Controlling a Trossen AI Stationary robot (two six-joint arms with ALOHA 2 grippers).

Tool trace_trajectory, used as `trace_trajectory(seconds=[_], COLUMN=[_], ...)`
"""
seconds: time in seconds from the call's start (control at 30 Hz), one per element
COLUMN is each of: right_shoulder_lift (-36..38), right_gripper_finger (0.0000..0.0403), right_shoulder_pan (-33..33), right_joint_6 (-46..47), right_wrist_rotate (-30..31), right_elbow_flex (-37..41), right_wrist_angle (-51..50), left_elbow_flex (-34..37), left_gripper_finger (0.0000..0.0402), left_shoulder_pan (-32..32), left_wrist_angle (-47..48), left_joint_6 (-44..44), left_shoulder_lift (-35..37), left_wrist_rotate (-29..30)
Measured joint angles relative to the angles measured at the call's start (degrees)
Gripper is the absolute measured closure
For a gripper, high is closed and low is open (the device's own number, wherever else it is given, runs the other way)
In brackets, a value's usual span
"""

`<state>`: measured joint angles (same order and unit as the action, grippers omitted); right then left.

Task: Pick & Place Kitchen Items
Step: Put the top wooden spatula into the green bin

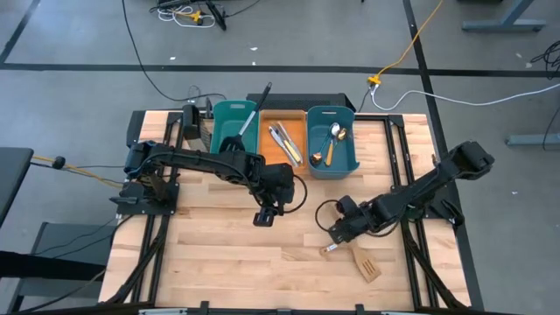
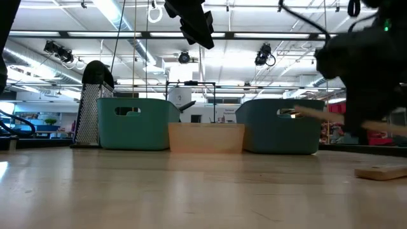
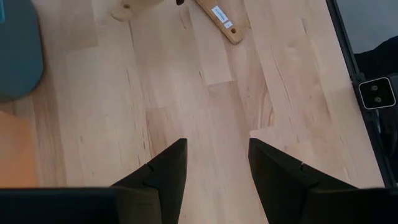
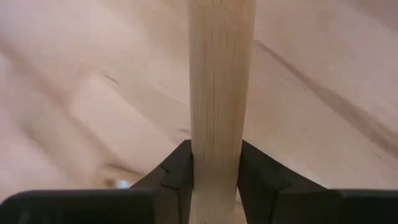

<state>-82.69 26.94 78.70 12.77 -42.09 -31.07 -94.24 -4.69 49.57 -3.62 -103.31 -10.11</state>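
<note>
My right gripper [image 1: 339, 232] [image 4: 216, 152] is low over the table's near right part, shut on a wooden spatula [image 4: 219, 74]. The spatula's handle juts out of the gripper above the tabletop [image 2: 311, 114], and its head is hidden. A second wooden spatula [image 1: 366, 265], slotted and with a labelled handle [image 3: 224, 23], lies flat on the table just nearer than that gripper. My left gripper [image 1: 265, 216] [image 3: 217, 149] hangs open high over the table's middle, with nothing between its fingers. My right gripper pinches the wooden spatula's handle [image 4: 216, 134] between its two fingers, a short way from the free end with the hole [image 3: 127, 9]. The fingers come steeply from above and lie across the handle. The handle is lifted off the table and slopes slightly; its far part is hidden.
At the far edge stand a teal bin [image 1: 229, 131] holding a black slotted spatula [image 1: 254, 112], an orange bin [image 1: 291, 131] with knives, and a second teal bin [image 1: 350, 157] with spoons. A metal grater [image 2: 95, 105] stands beside the left teal bin.
</note>
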Motion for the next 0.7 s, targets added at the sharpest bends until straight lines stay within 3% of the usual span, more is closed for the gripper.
trace_trajectory(seconds=[0.23,0.7], right_shoulder_lift=[9.02,23.06], right_gripper_finger=[0.03,0.03], right_shoulder_pan=[0.02,1.53], right_joint_6=[-7.06,-39.73], right_wrist_rotate=[6.29,15.15], right_elbow_flex=[0.0,-0.1], right_wrist_angle=[5.77,28.24], left_elbow_flex=[0.0,0.02], left_gripper_finger=[0.0225,0.0225], left_shoulder_pan=[0.0,1.53], left_wrist_angle=[-0.73,-16.79], left_joint_6=[-0.04,-2.08], left_shoulder_lift=[0.0,2.86], left_wrist_rotate=[-0.02,-0.24])
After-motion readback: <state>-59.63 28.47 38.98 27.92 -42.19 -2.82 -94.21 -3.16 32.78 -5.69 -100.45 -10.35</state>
